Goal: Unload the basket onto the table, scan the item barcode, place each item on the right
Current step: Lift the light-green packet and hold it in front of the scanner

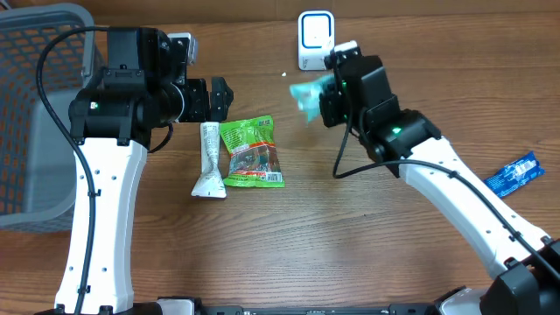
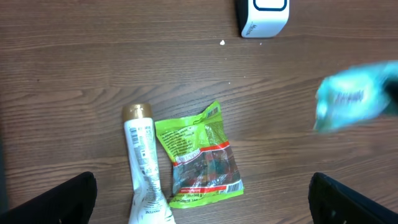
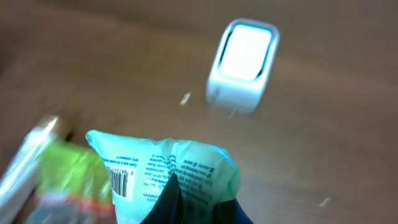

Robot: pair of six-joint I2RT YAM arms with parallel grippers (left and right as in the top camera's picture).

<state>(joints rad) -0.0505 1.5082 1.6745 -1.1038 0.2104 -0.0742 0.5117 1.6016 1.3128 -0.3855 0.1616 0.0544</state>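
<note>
packet (image 3: pixel 163 169), teal, clenched in right gripper (image 3: pixel 198 208), barcode showing, near white scanner (image 3: pixel 242 67). left gripper (image 1: pixel 218 98) released, jaws wide, over tube (image 2: pixel 143 163) and green pouch (image 2: pixel 198 155).

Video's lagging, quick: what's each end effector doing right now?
Left end effector: open, holding nothing.
Right end effector: closed on a light teal packet.

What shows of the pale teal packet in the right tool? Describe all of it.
The pale teal packet is a soft, glossy plastic pouch printed with small dark text and a barcode near one edge. The right tool pinches its lower edge, creasing it. It is held above the wooden table, near the white scanner, touching only the tool. It looks blurred in every view but the right wrist one.
</note>
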